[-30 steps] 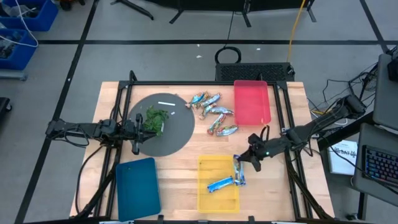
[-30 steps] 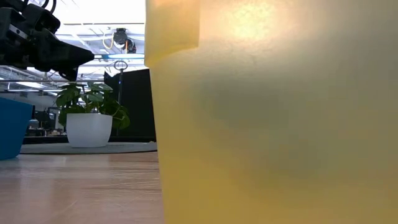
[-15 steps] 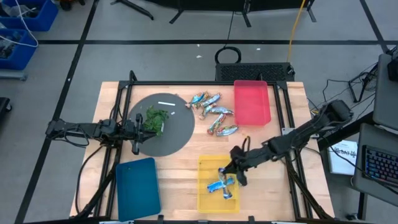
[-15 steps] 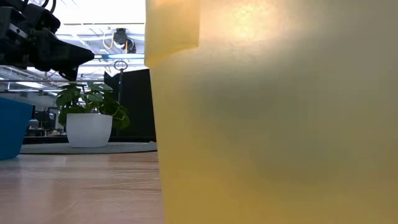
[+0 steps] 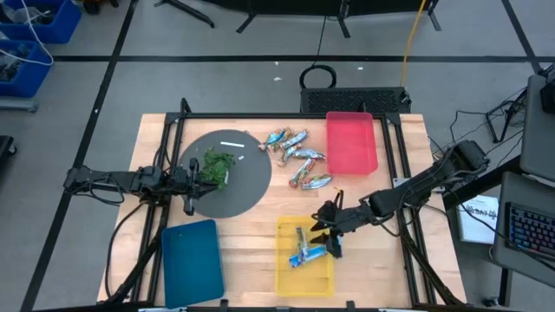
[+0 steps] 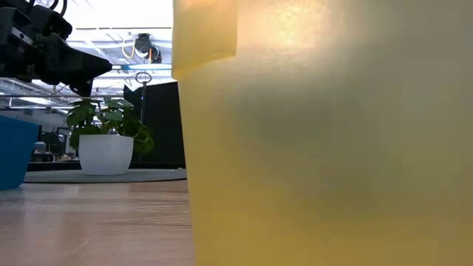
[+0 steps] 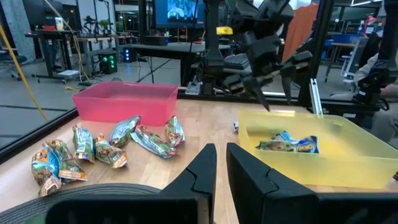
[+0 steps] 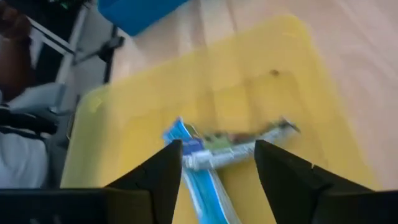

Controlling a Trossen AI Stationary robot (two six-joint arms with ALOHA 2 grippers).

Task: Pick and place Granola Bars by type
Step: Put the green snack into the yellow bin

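Note:
Two Granola Bars, one bright blue [image 8: 200, 182] and one silvery-green [image 8: 244, 145], lie crossed on the floor of the yellow bin [image 5: 283, 276]. My right gripper [image 5: 324, 234] hovers open just above them at the bin's right side, its fingers on either side of the bars without touching them. Several more bars [image 5: 297, 158] lie loose on the wood between the dark round plate [image 5: 247, 195] and the red bin [image 5: 351, 165]. My left gripper [image 5: 187, 184] waits shut over the plate's left rim, holding nothing.
A green leafy clump [image 5: 217, 166] and a small white stick [image 5: 232, 144] lie on the plate. A blue bin [image 5: 192, 262] stands at the near left. The yellow bin's wall [image 6: 332, 148] fills most of the low view.
My right gripper has carried a bar from the yellow bin's right rim toward the table's left, in over the bin, and has let it go. The bar now lies in the bin across the blue one. The gripper has opened about halfway.

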